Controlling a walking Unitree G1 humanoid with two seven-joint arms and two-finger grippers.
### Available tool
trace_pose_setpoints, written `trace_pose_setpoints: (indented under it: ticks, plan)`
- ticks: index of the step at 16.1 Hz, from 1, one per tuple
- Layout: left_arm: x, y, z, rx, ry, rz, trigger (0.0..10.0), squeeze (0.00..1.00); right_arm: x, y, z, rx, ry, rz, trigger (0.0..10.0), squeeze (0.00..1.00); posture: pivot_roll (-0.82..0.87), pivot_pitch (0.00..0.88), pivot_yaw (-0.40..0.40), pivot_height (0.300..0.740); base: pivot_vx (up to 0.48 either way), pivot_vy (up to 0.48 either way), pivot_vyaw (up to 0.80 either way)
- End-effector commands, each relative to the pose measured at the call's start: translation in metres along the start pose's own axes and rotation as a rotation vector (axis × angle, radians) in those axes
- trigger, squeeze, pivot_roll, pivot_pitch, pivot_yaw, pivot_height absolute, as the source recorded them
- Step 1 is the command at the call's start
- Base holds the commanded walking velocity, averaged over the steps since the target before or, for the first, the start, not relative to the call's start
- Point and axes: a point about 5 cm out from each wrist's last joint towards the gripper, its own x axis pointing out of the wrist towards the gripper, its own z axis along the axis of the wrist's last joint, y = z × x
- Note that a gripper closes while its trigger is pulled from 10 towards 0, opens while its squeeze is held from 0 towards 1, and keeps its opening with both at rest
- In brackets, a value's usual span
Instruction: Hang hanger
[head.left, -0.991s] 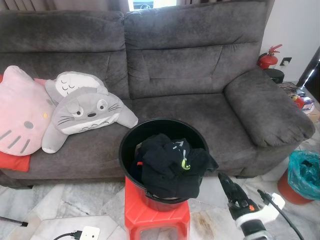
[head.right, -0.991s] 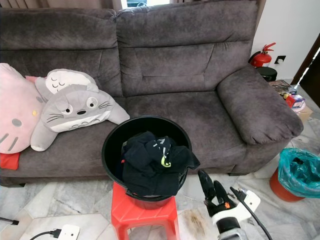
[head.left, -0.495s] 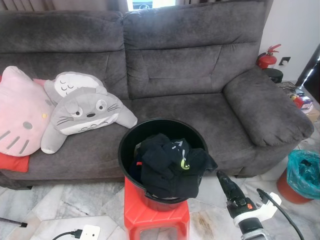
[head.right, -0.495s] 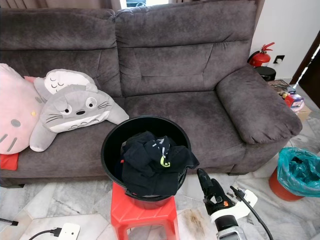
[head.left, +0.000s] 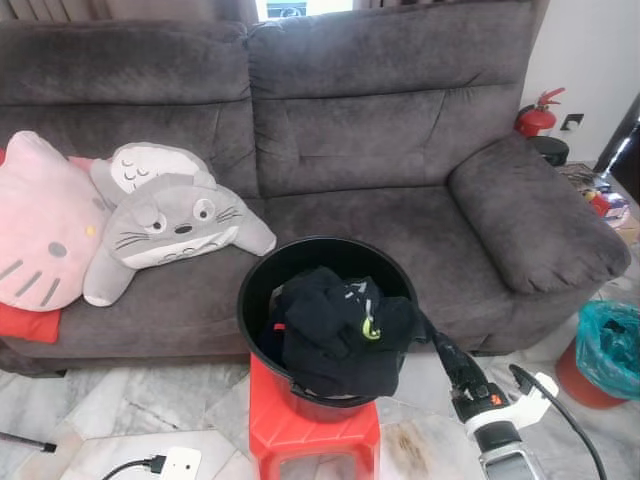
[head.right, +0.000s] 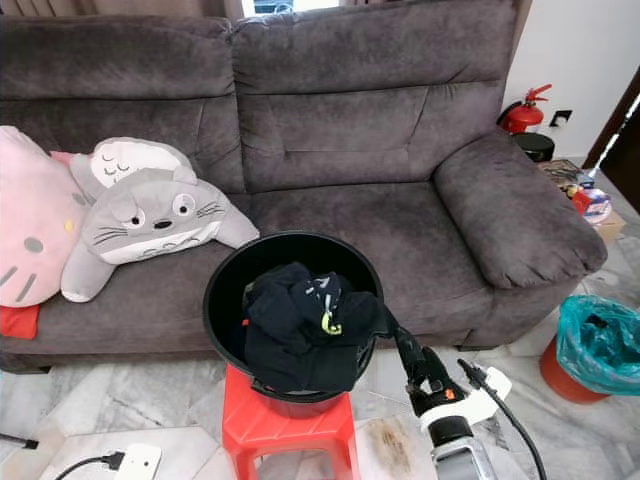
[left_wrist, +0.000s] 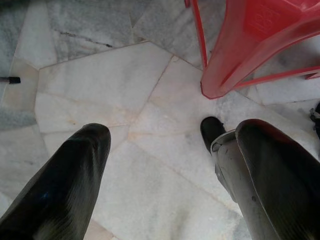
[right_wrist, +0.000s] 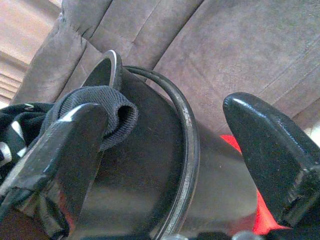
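Right end effector (head.right: 396, 338) at the black bucket (head.right: 225, 290) rim, fingers spread wide, one touching the dark garment (head.right: 300, 325) draped over it. No hanger visible. Better to close on cloth alone, clear of the rim, then lift straight. Bucket sits on a red stool (head.right: 285, 430) before the grey sofa (head.right: 400, 150); marble floor (left_wrist: 125, 100). Left end effector (left_wrist: 165, 150) hangs wide beside the stool.

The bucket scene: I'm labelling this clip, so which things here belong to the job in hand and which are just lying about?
In the job:
- black clothes heaped in the black bucket
- red stool carrying the bucket
- right tool, open at the bucket's rim

Just lying about:
- grey sofa
- grey plush cushion, pink cushion
- fire extinguisher
- teal-lined bin
- left tool, open above the floor
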Motion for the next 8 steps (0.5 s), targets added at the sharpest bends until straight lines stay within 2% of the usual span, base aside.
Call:
trace_pose_setpoints:
  ticks: [1, 8]
  plan:
    - [-0.0008, -0.0005, -0.0038, 0.011, 0.015, -0.003, 10.0, 0.00, 0.0003, -0.0022, -0.0019, -0.009, 0.010, -0.006, 10.0, 0.00, -0.20, 0.000, 0.051, 0.740, 0.000, 0.000, 0.00]
    - [-0.0012, -0.0003, -0.0049, 0.014, 0.016, -0.004, 10.0, 0.00, -0.0025, -0.0110, -0.0112, -0.003, 0.021, -0.032, 10.0, 0.00, -0.20, 0.000, 0.054, 0.740, 0.000, 0.000, 0.00]
